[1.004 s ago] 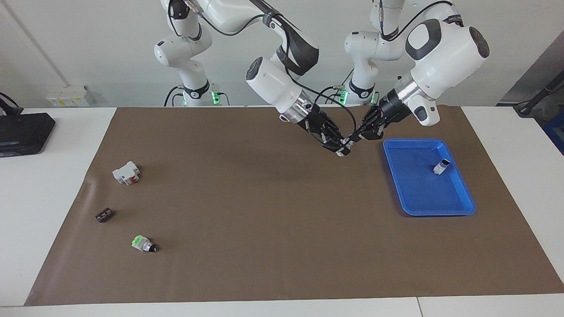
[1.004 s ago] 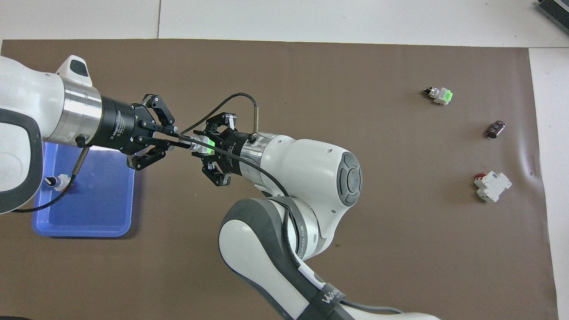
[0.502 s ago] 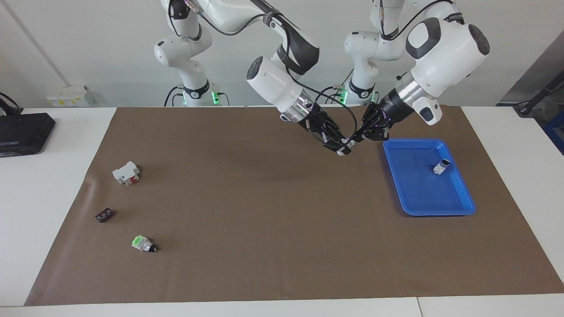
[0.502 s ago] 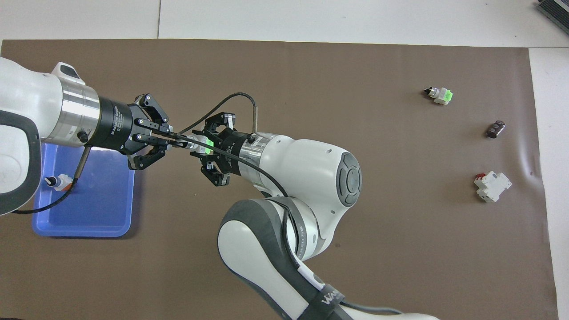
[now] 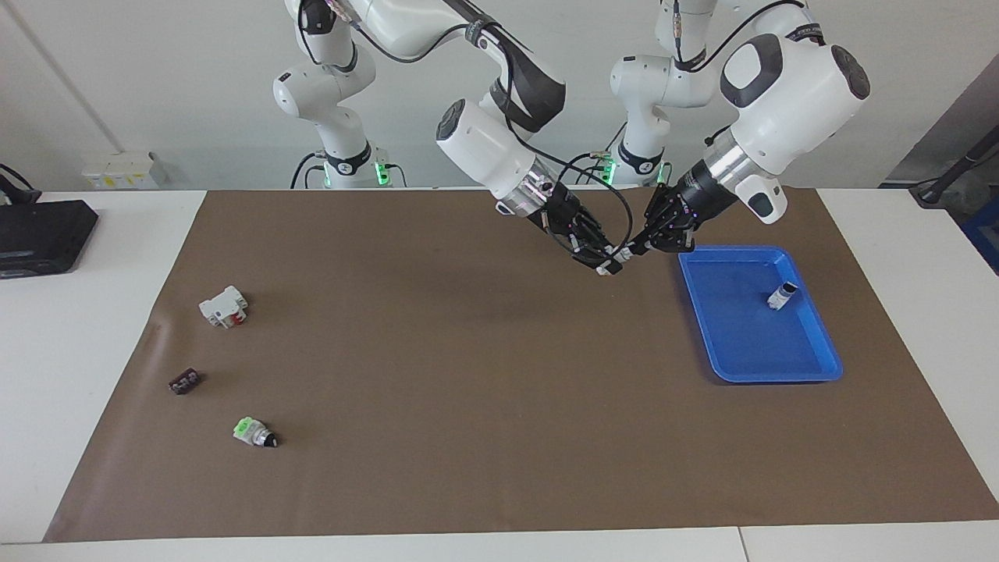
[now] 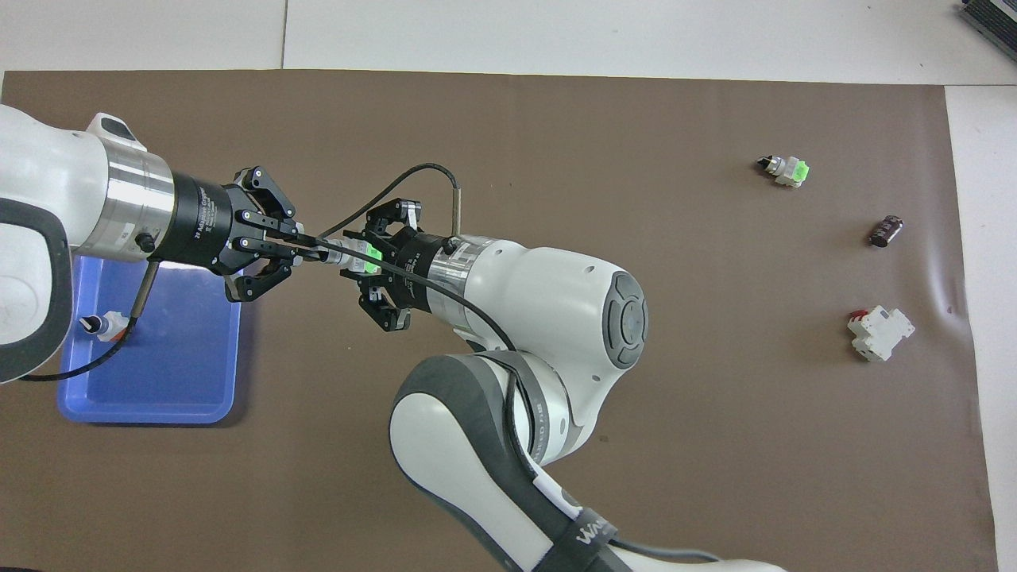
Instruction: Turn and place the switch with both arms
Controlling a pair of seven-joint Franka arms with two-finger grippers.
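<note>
The switch [image 5: 619, 254] [image 6: 348, 254] hangs in the air between both grippers, over the brown mat [image 5: 468, 375] beside the blue tray [image 5: 761, 378]. Its bright green end sits in my right gripper [image 5: 607, 265] [image 6: 362, 258], which is shut on it. Its white-grey body points toward my left gripper [image 5: 634, 248] [image 6: 318, 252], which is shut on the other end. That end's dark tip is hidden by the fingers. Both grippers face each other, a little apart.
The blue tray [image 6: 143, 415] holds a small white part with a dark tip [image 5: 780, 297] [image 6: 103, 326]. Toward the right arm's end lie a stubby green-ended switch [image 5: 254, 432] [image 6: 785, 169], a dark small part [image 5: 184, 382] and a white block with red [image 5: 224, 306].
Both grippers, with the switch between them, have stayed in place. The left wrist has turned a little. Nothing on the mat has moved.
</note>
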